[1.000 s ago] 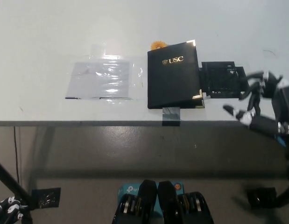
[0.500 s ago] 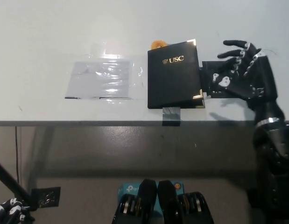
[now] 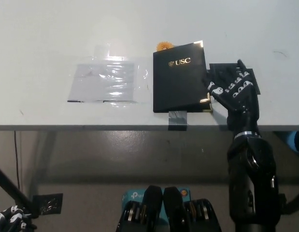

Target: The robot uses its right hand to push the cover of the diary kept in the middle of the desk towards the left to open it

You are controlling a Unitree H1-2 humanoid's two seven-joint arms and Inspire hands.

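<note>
A black diary (image 3: pixel 180 77) with gold "USC" lettering and gold corners lies closed in the middle of the white desk (image 3: pixel 52 34). My black right hand (image 3: pixel 231 92) is at the diary's right edge, fingers open and pointing away from me, fingertips (image 3: pixel 211 87) over the black pad. It holds nothing. My white left hand (image 3: pixel 9 218) rests low at the bottom left, below the desk; whether its fingers are apart or closed is unclear.
A black square pad (image 3: pixel 236 77) lies under my right hand, right of the diary. A clear plastic sheet (image 3: pixel 105 83) is taped left of the diary. An orange object (image 3: pixel 163 46) peeks out behind the diary. Tape (image 3: pixel 177 119) holds the diary at the desk's front edge.
My right arm swung in from the right over the desk, then the hand shifted left and down, opening its fingers at the diary's right edge. The diary has not moved.
</note>
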